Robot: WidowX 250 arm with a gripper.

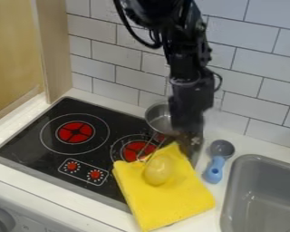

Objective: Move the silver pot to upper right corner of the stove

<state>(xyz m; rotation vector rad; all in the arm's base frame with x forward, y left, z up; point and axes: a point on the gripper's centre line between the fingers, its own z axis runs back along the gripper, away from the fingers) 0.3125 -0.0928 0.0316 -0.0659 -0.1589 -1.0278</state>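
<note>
Camera view: gripper [188, 138] overlaps the silver pot [159, 118] at right, hold unclear.

Single black arm [185, 50], entering at top edge, right of centre. Upper part bulky; lower part narrower, hanging close to vertical, with a slight lean toward the right of the view at its lower end. Black cable [133, 38] bows out on the view's left side; smaller loop [220, 80] beside the wrist [190, 86] on the view's right. Gripper [186, 136] points down, near mid-view, right of centre. Its lower end: dark, detail indistinct.
</note>
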